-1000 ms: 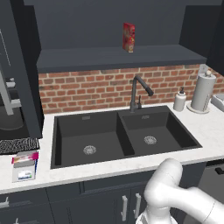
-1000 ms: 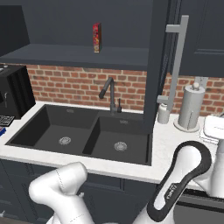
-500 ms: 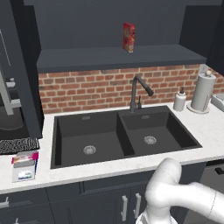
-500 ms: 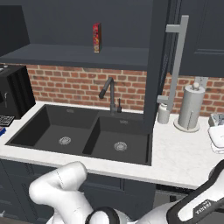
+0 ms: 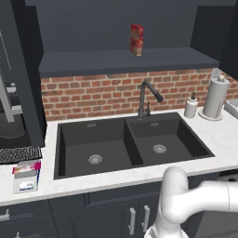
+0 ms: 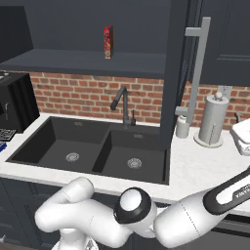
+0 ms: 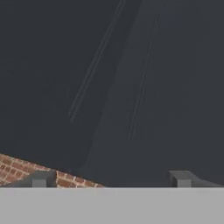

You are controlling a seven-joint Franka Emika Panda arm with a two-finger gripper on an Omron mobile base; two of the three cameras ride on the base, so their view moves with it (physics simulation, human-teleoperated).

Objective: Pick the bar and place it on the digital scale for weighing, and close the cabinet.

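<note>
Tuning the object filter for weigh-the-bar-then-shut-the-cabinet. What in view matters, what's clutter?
Job:
- pink bar, apparently already on the digital scale
- wall cabinet, door standing open
- gripper, open, holding nothing

Lying about:
- red carton on the cabinet shelf
- faucet
- double sink
- soap dispenser
- paper towel roll
- speckled mat

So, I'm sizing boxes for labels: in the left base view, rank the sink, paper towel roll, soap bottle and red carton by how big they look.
1. sink, by far the largest
2. paper towel roll
3. red carton and soap bottle: these look alike, and the carton stands farther back on the shelf, so no ranking between them.
</note>
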